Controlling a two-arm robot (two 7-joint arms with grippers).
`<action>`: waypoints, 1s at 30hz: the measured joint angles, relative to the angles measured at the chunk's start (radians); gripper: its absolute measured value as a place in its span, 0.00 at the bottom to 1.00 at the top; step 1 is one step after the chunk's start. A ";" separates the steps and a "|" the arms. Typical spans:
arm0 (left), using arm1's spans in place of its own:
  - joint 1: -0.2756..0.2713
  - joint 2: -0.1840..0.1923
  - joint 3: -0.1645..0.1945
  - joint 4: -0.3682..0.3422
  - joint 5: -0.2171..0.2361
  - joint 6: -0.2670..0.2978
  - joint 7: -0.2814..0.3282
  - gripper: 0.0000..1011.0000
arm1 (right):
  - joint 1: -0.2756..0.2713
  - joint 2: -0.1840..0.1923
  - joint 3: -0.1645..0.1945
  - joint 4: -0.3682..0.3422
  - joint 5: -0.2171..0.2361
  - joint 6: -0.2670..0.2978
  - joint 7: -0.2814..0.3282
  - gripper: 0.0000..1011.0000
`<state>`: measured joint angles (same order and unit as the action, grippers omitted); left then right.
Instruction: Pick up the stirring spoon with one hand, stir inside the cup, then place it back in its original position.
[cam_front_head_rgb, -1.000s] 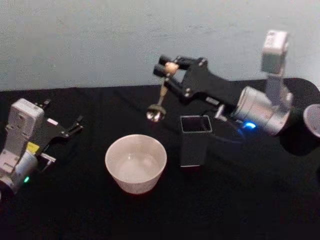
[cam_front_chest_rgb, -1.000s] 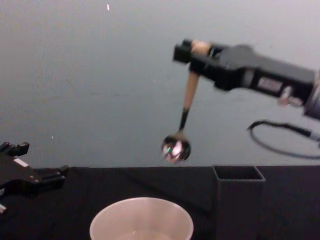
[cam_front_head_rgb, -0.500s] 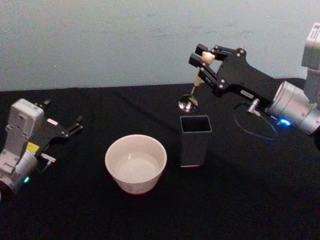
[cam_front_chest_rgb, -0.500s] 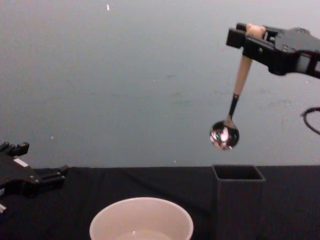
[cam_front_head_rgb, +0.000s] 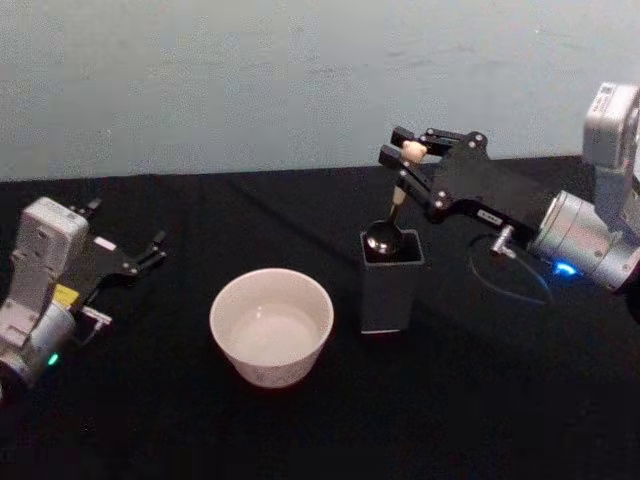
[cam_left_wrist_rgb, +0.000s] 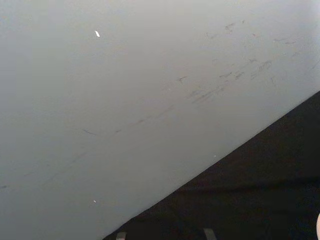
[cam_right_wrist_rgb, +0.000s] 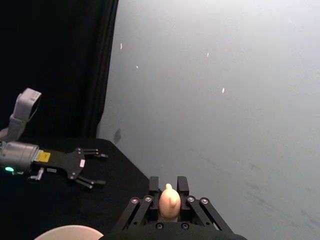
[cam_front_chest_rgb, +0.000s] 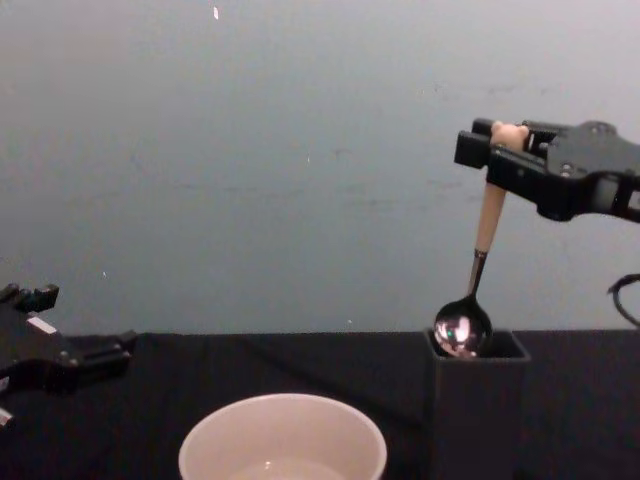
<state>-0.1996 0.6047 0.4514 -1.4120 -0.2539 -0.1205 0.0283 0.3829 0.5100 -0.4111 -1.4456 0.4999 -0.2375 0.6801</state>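
Note:
My right gripper (cam_front_head_rgb: 407, 149) (cam_front_chest_rgb: 505, 135) (cam_right_wrist_rgb: 169, 192) is shut on the bear-head top of the stirring spoon (cam_front_head_rgb: 394, 212) (cam_front_chest_rgb: 481, 255). The spoon hangs nearly upright, its shiny bowl at the mouth of the dark grey square holder (cam_front_head_rgb: 388, 285) (cam_front_chest_rgb: 478, 405), the original position. The cream-white cup (cam_front_head_rgb: 271, 325) (cam_front_chest_rgb: 283, 439) stands on the black table just left of the holder, apart from the spoon. My left gripper (cam_front_head_rgb: 152, 250) (cam_front_chest_rgb: 105, 348) rests parked at the table's left side, its fingers spread with nothing between them.
A black cloth covers the table (cam_front_head_rgb: 470, 400), with a pale wall behind. A cable (cam_front_head_rgb: 505, 272) hangs in a loop in the air from the right arm.
The right gripper has carried the spoon rightward from above the cup to over the holder, then lowered it until the bowl reaches the holder's mouth. The left arm has not moved.

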 joint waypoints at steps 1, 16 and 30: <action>0.000 0.000 0.000 0.000 0.000 0.000 0.000 0.99 | 0.003 -0.003 -0.002 0.008 -0.006 -0.002 0.000 0.21; 0.000 0.000 0.000 0.000 0.000 0.000 0.000 0.99 | -0.052 -0.023 0.003 0.009 -0.023 0.076 -0.076 0.21; 0.000 0.000 0.000 0.000 0.000 0.000 0.000 0.99 | -0.089 -0.055 0.014 0.026 -0.039 0.117 -0.143 0.21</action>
<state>-0.1995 0.6047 0.4514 -1.4120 -0.2539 -0.1205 0.0283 0.2942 0.4546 -0.3968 -1.4193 0.4606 -0.1204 0.5376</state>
